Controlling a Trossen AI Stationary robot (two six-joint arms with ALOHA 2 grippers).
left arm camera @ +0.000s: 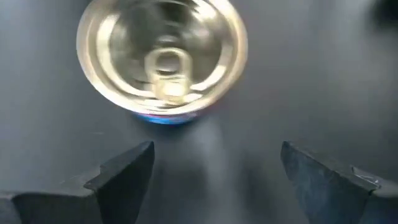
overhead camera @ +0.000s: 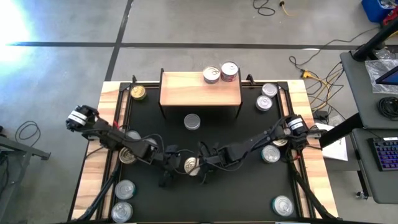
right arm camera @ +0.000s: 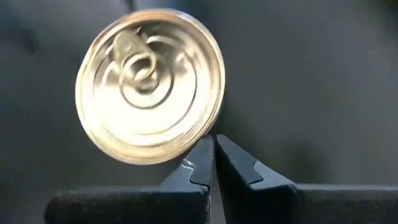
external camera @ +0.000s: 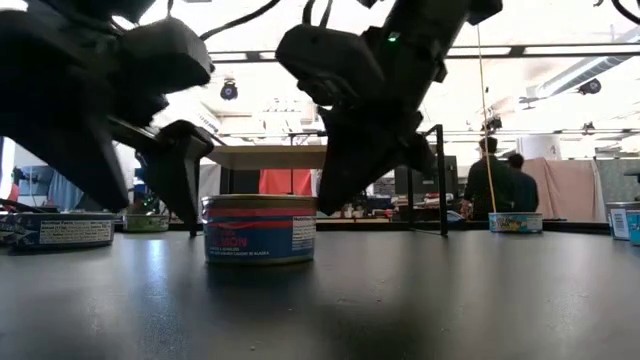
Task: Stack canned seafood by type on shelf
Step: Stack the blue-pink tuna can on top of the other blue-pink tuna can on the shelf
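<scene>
step: looks like the pickup of the gold-lidded can (overhead camera: 191,165), blue label, mid-mat, well short of the shelf (overhead camera: 200,89)
left gripper (overhead camera: 169,163): fingers spread wide, just beside the can, nothing held
right gripper (overhead camera: 208,163): fingers pressed together at the can's other side, maybe nudging
next: probably the left needs to straddle the can and close
</scene>
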